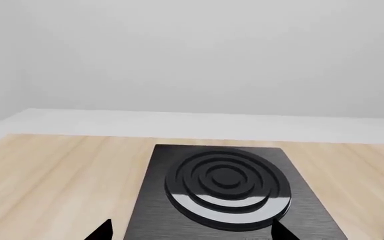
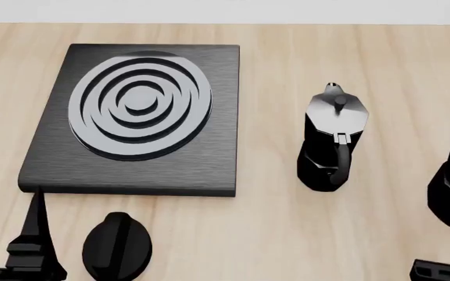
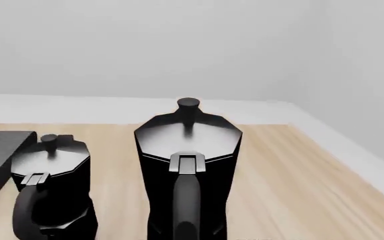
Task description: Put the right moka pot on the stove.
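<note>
Left gripper (image 2: pixel 30 257): only dark finger parts show at the head view's lower edge, just short of the stove's near edge; cannot tell how the jaws stand. Right gripper (image 2: pixel 444 270): barely in view, jaw state also unreadable. Right moka pot (image 3: pixel 186 170) stands upright on the bench (image 2: pixel 287 234), handle toward the right wrist camera. Second pot (image 2: pixel 333 140) upright between it and the stove (image 2: pixel 209 152). Dial knob (image 2: pixel 117 246) lies near the stove's front edge.
</note>
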`<state>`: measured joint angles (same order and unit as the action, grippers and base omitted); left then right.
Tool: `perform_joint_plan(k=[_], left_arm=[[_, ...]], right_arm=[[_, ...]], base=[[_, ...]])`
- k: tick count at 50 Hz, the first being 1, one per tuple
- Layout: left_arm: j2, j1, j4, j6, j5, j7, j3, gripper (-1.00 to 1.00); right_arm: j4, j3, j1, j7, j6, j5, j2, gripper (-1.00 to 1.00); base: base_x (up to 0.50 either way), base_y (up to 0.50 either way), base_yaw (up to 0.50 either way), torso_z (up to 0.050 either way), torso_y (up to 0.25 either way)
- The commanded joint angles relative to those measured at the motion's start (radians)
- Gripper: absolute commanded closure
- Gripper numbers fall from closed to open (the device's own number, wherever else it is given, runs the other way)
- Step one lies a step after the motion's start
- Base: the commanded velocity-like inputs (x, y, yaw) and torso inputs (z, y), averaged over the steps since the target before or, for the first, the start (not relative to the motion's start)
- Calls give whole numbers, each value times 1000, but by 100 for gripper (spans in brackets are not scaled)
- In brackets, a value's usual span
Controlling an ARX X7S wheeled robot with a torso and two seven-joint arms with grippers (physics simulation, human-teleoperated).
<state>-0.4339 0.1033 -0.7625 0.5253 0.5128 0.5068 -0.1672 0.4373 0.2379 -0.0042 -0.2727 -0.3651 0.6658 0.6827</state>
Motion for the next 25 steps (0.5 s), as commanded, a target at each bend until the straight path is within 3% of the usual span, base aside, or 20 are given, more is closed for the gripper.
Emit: perform_joint_plan(k=[1, 25], left_arm=[[-4, -2, -2, -1, 6, 2, 1, -100], [-8, 2, 2, -5, 11, 7, -2, -100]], right_arm=[[195, 99, -156, -32, 15, -7, 1, 100], [298, 27, -264, 4, 84, -80, -44, 100]], base=[[0, 0, 0, 0, 0], [0, 0, 0, 0, 1]])
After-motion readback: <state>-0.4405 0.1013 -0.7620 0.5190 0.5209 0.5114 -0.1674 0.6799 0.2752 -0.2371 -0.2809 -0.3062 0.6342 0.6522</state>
